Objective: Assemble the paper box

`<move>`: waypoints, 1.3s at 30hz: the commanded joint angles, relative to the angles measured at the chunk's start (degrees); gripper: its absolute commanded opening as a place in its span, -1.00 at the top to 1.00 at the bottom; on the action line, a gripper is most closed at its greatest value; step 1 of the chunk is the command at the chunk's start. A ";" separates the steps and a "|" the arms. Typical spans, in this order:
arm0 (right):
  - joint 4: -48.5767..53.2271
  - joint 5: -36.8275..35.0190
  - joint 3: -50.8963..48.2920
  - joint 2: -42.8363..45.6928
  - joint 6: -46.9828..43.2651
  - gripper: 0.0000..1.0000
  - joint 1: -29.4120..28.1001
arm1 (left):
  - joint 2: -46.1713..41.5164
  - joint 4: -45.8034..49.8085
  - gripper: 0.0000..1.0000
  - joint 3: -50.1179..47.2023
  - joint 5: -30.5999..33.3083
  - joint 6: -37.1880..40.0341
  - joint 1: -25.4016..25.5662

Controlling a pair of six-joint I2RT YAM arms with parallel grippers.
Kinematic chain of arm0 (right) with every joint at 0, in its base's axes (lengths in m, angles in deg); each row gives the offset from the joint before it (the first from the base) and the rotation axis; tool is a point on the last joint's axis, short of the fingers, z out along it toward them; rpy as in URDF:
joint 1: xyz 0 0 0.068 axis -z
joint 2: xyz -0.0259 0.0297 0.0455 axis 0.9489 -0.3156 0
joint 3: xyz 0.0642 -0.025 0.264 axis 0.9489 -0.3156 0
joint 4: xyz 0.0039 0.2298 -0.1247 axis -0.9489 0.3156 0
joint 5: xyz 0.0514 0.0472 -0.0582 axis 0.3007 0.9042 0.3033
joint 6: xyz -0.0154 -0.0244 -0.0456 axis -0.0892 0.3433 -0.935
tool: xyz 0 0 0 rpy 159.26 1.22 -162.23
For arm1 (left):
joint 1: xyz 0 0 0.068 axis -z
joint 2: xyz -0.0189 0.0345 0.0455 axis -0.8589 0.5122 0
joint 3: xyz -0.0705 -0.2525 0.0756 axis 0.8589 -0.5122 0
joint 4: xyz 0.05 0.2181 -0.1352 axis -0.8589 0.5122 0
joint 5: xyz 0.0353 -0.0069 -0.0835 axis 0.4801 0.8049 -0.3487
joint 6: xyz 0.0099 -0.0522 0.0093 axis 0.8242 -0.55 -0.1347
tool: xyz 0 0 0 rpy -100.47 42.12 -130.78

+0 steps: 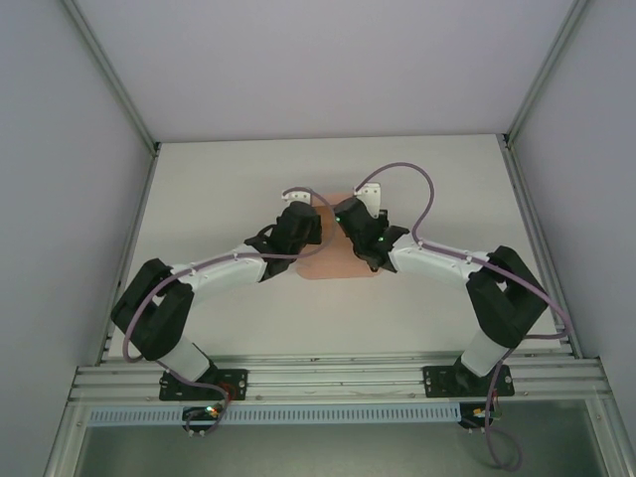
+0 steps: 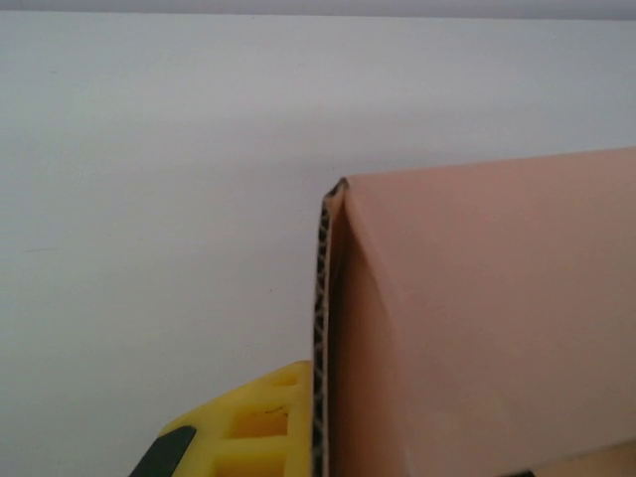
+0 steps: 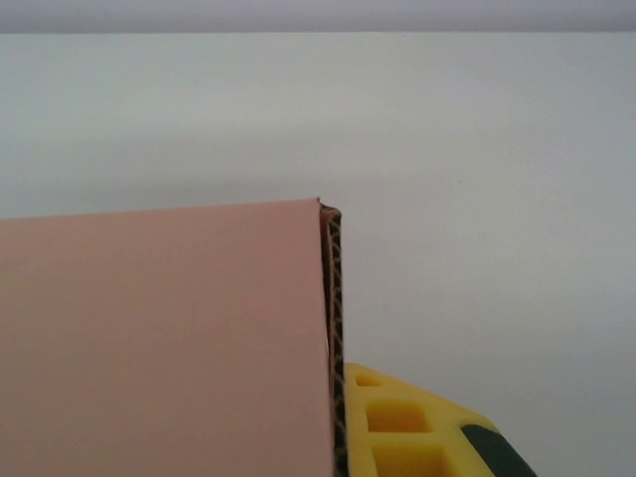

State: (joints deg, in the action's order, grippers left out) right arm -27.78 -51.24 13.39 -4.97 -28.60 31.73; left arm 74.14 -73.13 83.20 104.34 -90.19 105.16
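**Squarely between the two arms**

The paper box [image 1: 333, 266] lay at the middle of the table [image 1: 229, 179], with the left gripper [image 1: 298, 227] at its left end and the right gripper [image 1: 363, 229] at its right end. Neither arm was nearer than the other. Its long axis appeared to run across the table, from one gripper to the other.

In the left wrist view, a raised pink panel stretched to the right of the yellow finger [image 2: 248, 432], and the panel's fluted cut edge stood upright just beside that finger. The right wrist view mirrored this, with the panel stretching to the left of its finger [image 3: 407, 427].

Each gripper's second finger was hidden behind the card. I could not tell whether either gripper was clamped on the card or merely resting against it.

Beyond the box the table was bare to its far edge, and the side walls of the enclosure stood well apart. Any inward fold would likely have to be shared evenly between the two arms.
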 commanded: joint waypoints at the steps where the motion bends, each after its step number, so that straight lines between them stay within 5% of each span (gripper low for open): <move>1: -8.48 5.86 -4.81 2.83 -8.15 0.45 2.18 | -0.10 -0.66 1.00 1.44 1.45 -2.07 -0.54; 3: -13.56 12.65 -7.49 4.82 -10.37 0.05 2.48 | -0.16 -0.86 1.00 1.28 1.14 -2.24 -0.62; 6: -18.82 19.26 -10.91 8.04 -12.27 -0.29 2.35 | -0.23 -1.22 1.00 1.01 0.67 -2.11 -0.63; 10: -18.60 23.46 -12.61 11.87 -13.94 -0.53 2.35 | -0.17 -1.22 1.00 0.85 0.29 -1.88 -0.63; 17: -12.24 28.24 -15.47 18.67 -15.89 -0.62 3.87 | -0.95 -1.56 1.00 0.14 -0.36 -1.58 -1.07; 22: -6.60 35.13 -17.76 27.63 -19.08 -0.99 5.45 | -1.13 -1.66 1.00 -0.59 -1.07 -1.04 -1.78; 30: -0.08 48.19 -22.67 41.99 -17.07 -0.91 18.88 | -1.92 -2.80 1.00 -1.59 -1.94 -0.41 -2.23; 33: 2.16 57.02 -21.62 39.64 -20.91 -0.77 23.78 | -2.08 -3.33 1.00 -1.55 -3.20 0.04 -2.27; 39: -1.81 66.33 -16.84 26.82 -22.96 -0.60 24.19 | -2.10 -3.40 1.00 -1.11 -4.32 0.13 -2.13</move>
State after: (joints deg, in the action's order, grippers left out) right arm -28.72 6.85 -6.15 25.74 -49.65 55.92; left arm 74.03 -74.81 81.99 101.24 -90.63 103.33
